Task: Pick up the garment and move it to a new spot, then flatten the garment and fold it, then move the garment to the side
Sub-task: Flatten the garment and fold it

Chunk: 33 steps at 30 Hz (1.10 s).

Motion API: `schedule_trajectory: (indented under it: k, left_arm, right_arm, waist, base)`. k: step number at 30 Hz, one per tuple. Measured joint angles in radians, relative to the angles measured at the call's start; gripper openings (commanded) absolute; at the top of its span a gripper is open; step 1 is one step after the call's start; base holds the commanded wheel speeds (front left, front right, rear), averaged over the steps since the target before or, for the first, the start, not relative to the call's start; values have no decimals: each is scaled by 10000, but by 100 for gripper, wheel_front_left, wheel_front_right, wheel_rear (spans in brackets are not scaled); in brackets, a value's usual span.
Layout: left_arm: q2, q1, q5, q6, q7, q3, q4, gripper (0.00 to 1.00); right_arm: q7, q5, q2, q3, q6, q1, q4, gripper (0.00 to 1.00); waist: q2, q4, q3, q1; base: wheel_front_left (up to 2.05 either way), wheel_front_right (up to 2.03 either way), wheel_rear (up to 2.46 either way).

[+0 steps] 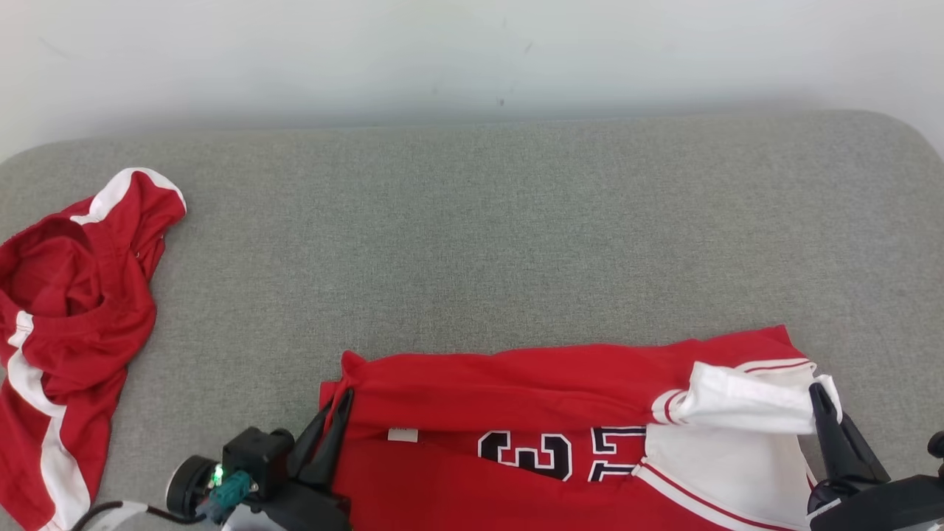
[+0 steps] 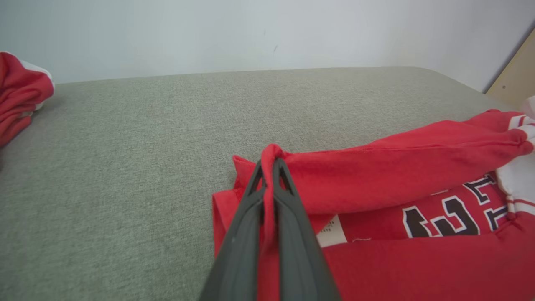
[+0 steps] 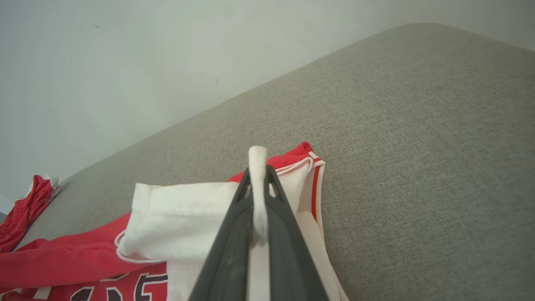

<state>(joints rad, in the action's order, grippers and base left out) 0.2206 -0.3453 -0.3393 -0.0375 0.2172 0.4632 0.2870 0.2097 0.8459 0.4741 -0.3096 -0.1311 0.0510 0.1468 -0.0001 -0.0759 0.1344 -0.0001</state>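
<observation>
Here, we see the jersey (image 1: 516, 383) lying at the near edge of the grey surface (image 1: 472, 221), stretched between the two tools, with a strip of it doubled over the printed face. The left tool (image 1: 338, 404) is closed on the red corner at the jersey's left end. In the left wrist view we find a ridge of red cloth pinched between its fingers (image 2: 242, 234) and rising just above the tips. The right tool (image 1: 820, 398) is closed on the white part (image 1: 737, 405) at the jersey's right end. In the right wrist view a band of white cloth stands between the fingers (image 3: 225, 259) and pokes past them. The doubled strip runs from one grip to the other as a rounded roll, red from the left and white at its right end.

Nearer to us than that roll we note black, white-edged print (image 1: 527, 453), partly covered by the roll and by the white part. A small white label (image 1: 403, 435) lies near the left tool. The white part carries thin red stripes along its edges.

A second red garment (image 1: 66, 310) with white bands lies crumpled at the far left of the surface, well apart from the jersey. A pale wall (image 1: 472, 59) rises behind the surface's far edge.
</observation>
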Motion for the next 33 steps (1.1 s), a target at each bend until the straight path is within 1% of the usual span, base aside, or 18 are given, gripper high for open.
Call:
schedule_trajectory:
  k: [5,6,7,8,9,11,14,23,26,28,33]
  left_arm:
    - [-23,191,67,-86,144,73,295,0]
    - [-19,191,86,-109,176,79,334,6]
    - [-10,192,138,-178,207,82,368,53]
    - [-8,193,163,-190,230,75,380,89]
    - [-19,195,159,-209,261,59,399,100]
    - [-42,239,140,-222,305,35,431,100]
    - [-92,466,77,-360,360,-102,355,100]
    - [-194,1383,88,-926,433,-757,-853,100]
    - [-224,1707,236,-1106,435,-1034,-1323,100]
    - [-267,1945,355,-1250,435,-1252,-1638,100]
    - [-357,2388,704,-1455,435,-1676,-2171,100]
  right_arm:
    - [-247,-249,-238,79,0,-339,-61,0]
    - [-267,-263,-282,96,0,-406,-90,0]
    - [-322,-280,-332,123,0,-456,-94,25]
    - [-332,-313,-380,178,0,-496,-100,67]
    - [-332,-336,-428,257,0,-539,-127,100]
    - [-341,-370,-487,360,0,-681,-188,100]
    - [-316,-476,-562,589,0,-843,-347,100]
    - [-249,-755,-675,1415,0,-1281,-982,100]
    - [-380,-1135,-734,1787,0,-1386,-947,100]
    - [-562,-1363,-888,2013,0,-1423,-884,100]
    - [-1267,-1956,-1275,2615,0,-1192,-286,100]
  waist:
    - [0,-26,-179,0]
    - [0,-18,-205,0]
    - [0,-11,-233,0]
    - [0,-3,-262,0]
    - [0,6,-292,0]
    - [0,25,-346,0]
    - [0,48,-412,0]
    - [1,181,-575,1]
    - [1,253,-646,1]
    - [1,298,-698,0]
    - [1,438,-770,0]
  base:
    - [0,0,0]
    - [0,0,0]
    - [0,0,0]
    - [0,0,0]
    - [0,0,0]
    - [0,0,0]
    - [0,0,0]
    - [0,0,0]
    - [0,0,0]
    - [0,0,0]
    - [0,0,0]
